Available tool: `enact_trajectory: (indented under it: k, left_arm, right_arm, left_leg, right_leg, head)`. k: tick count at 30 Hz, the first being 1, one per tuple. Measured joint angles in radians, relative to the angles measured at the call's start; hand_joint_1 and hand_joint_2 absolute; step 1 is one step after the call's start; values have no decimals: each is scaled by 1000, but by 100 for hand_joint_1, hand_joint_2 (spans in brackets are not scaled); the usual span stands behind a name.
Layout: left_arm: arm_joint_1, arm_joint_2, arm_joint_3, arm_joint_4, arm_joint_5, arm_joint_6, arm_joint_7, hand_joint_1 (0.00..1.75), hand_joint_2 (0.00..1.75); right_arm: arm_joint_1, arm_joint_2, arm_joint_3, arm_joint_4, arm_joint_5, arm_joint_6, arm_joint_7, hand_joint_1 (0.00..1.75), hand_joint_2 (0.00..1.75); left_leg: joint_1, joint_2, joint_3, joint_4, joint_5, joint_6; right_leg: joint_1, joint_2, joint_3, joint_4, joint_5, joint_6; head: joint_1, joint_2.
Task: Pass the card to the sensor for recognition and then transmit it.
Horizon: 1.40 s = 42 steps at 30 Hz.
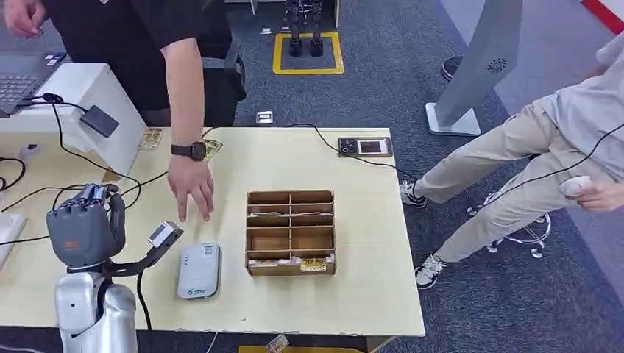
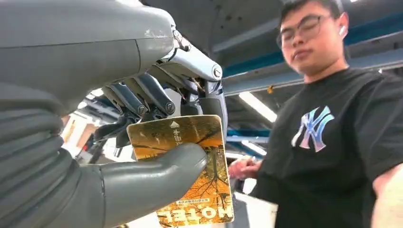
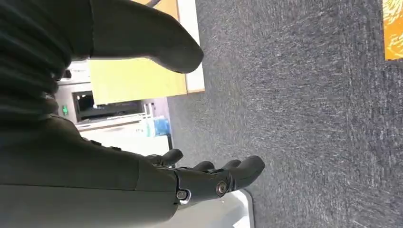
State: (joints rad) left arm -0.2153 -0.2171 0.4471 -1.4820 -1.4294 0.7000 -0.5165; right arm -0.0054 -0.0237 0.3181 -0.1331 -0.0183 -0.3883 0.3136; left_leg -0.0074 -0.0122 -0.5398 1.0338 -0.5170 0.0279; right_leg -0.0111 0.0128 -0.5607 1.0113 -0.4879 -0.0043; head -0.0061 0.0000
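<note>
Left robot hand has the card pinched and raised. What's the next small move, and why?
Probably lower the left robot hand toward the white card reader lying on the table just to its right. The hotel card sits pinched between thumb and fingers, off the reader. A person's hand hovers beyond the reader, so move slowly. The right robot hand hangs over the floor holding nothing.

One wooden organizer (image 1: 291,232), one white card reader (image 1: 199,271), one laptop (image 1: 22,81) and one small screen device (image 1: 365,146) sit on the surface (image 1: 368,294). Two people (image 1: 147,44) (image 1: 544,154) are near.
</note>
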Motion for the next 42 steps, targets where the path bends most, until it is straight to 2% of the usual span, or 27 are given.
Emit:
enact_trajectory:
  k: [6, 9, 15, 18, 20, 23, 26, 29, 31, 34, 42]
  left_arm:
    - [42, -8, 61, 2, -6, 0, 4, 175, 175]
    - [68, -8, 88, 11, 6, 0, -17, 175, 175]
    - [104, -11, 128, 64, 8, 0, -50, 175, 175]
    - [115, -12, 144, 99, -18, 0, -44, 175, 175]
    - [128, -9, 145, 119, -31, 0, -18, 175, 175]
    - [122, 26, 145, 186, -5, 0, -11, 175, 175]
    - [131, 21, 156, 210, -32, 0, -29, 175, 175]
    - [148, 23, 151, 248, -19, 0, 5, 175, 175]
    - [150, 23, 150, 267, -18, 0, 7, 175, 175]
    - [150, 23, 151, 301, -34, 0, -16, 175, 175]
    - [154, 27, 119, 347, -34, 1, 20, 175, 175]
  right_arm:
    - [2, 1, 0, 4, -18, -11, -8, 0, 175]
    - [3, 1, 0, 5, -13, -19, -3, 0, 175]
    - [4, 2, -11, 9, 38, -19, -14, 0, 175]
    - [5, 2, -11, 9, 37, -20, -14, 0, 175]
    - [6, 2, -11, 9, 34, -24, -13, 0, 175]
    - [6, 8, -11, 9, 28, -47, 4, 0, 175]
    - [8, 8, -11, 11, 22, -30, -11, 0, 175]
    - [7, 8, -11, 13, 18, -21, -17, 0, 175]
    - [7, 7, -10, 14, 12, -21, -19, 0, 175]
    - [7, 7, -6, 18, 3, -18, -24, 0, 175]
    - [7, 3, -1, 20, -3, -18, -26, 0, 175]
  left_leg:
    - [0, 0, 0, 0, 0, 0]
    - [0, 0, 0, 0, 0, 0]
    - [0, 0, 0, 0, 0, 0]
    - [0, 0, 0, 0, 0, 0]
    - [0, 0, 0, 0, 0, 0]
    - [0, 0, 0, 0, 0, 0]
    - [0, 0, 0, 0, 0, 0]
    - [0, 0, 0, 0, 0, 0]
    - [0, 0, 0, 0, 0, 0]
    - [-1, 0, 0, 0, 0, 0]
    - [-1, 0, 0, 0, 0, 0]
  right_leg:
    - [0, 0, 0, 0, 0, 0]
    - [0, 0, -1, 0, 0, 0]
    - [0, 0, -1, 0, 0, 0]
    - [0, 0, 0, 0, 0, 0]
    - [0, 0, -1, 0, 0, 0]
    - [0, 0, 0, 0, 0, 0]
    - [-1, -1, 0, 0, 0, 0]
    - [-1, 0, -1, 0, 0, 0]
    - [-1, 0, -1, 0, 0, 0]
    - [-1, -1, -1, 0, 0, 0]
    - [-1, -1, 0, 0, 0, 0]
  head:
    - [0, 0]
    - [0, 0]
    - [0, 0]
    - [0, 0]
    - [0, 0]
    - [0, 0]
    - [-1, 0]
    - [0, 0]
    - [0, 0]
    - [0, 0]
    - [0, 0]
